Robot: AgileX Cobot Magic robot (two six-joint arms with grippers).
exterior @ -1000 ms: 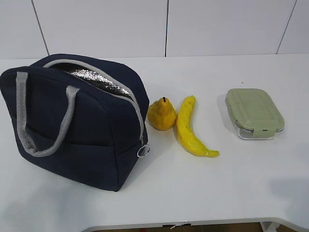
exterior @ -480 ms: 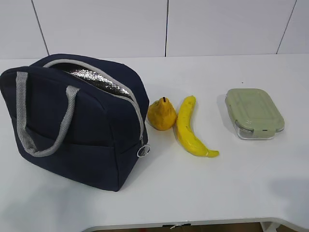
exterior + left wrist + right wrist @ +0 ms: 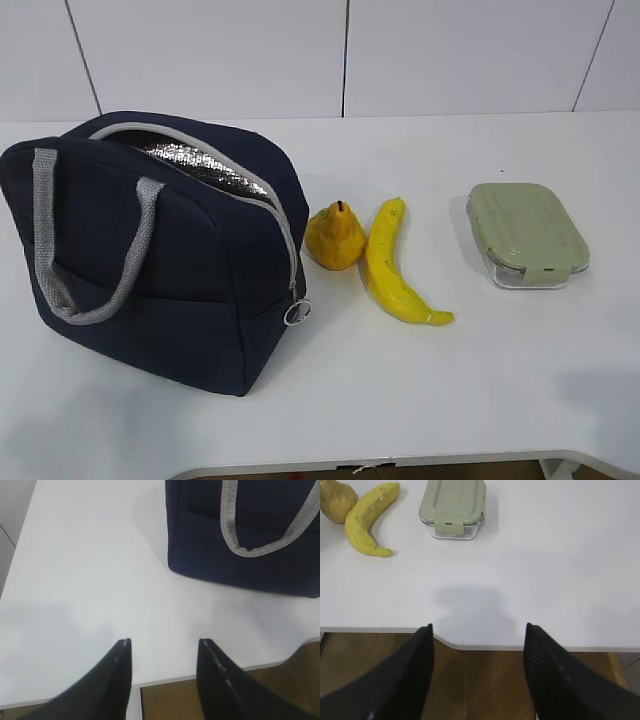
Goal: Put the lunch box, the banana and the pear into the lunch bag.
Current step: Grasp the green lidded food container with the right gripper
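The lunch bag point(image 3: 160, 250) stands upright on the left of the white table point(image 3: 480, 370), its zipper open along the top so the silver lining shows, 1 grey handle point(image 3: 90, 250) hanging down its near face. Just right of it sits the pear point(image 3: 335, 238), stem up, touching the banana point(image 3: 392, 268). The banana lies flat with its long axis running from the far side toward the near right, its tip end nearest the camera. Well apart to the right, the lunch box point(image 3: 527, 235) rests lid up, long axis pointing away and slightly left. The left gripper point(image 3: 162, 652) hovers at the table's near edge, jaws apart and empty. The right gripper point(image 3: 477, 635) does likewise, jaws wider, empty.
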